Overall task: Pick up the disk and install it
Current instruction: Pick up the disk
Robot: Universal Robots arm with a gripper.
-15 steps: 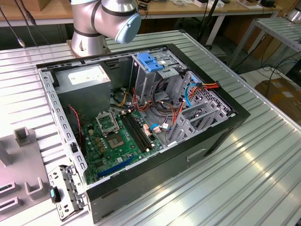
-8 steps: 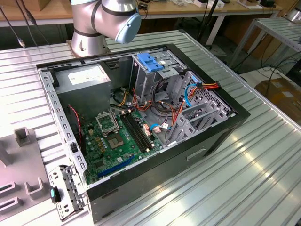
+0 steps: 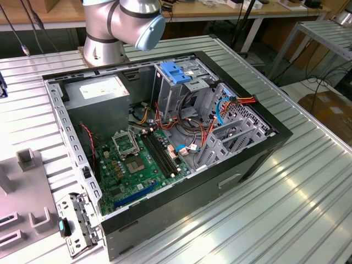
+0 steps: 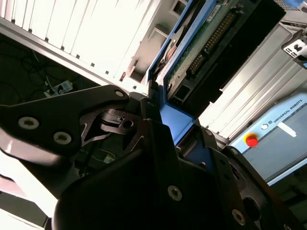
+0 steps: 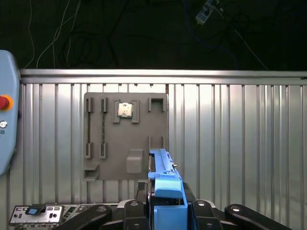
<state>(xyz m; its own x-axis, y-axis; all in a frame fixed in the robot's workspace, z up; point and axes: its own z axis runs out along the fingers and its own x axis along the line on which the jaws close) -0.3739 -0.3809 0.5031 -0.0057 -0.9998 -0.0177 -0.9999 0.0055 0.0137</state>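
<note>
Disk [image 5: 165, 187] sits edge-on to us in the first wrist view, its body hidden behind the blue rail [image 5: 161, 165]; the second wrist view crops its far end. We note the gripper [image 5: 166, 203] fingers closed snugly on its sides, held over the ribbed table [image 5: 230, 134].

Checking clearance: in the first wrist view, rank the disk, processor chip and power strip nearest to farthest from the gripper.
1. The disk, held in the gripper.
2. The processor chip, on the grey plate on the table.
3. The power strip, on the floor beyond the table edge.
</note>
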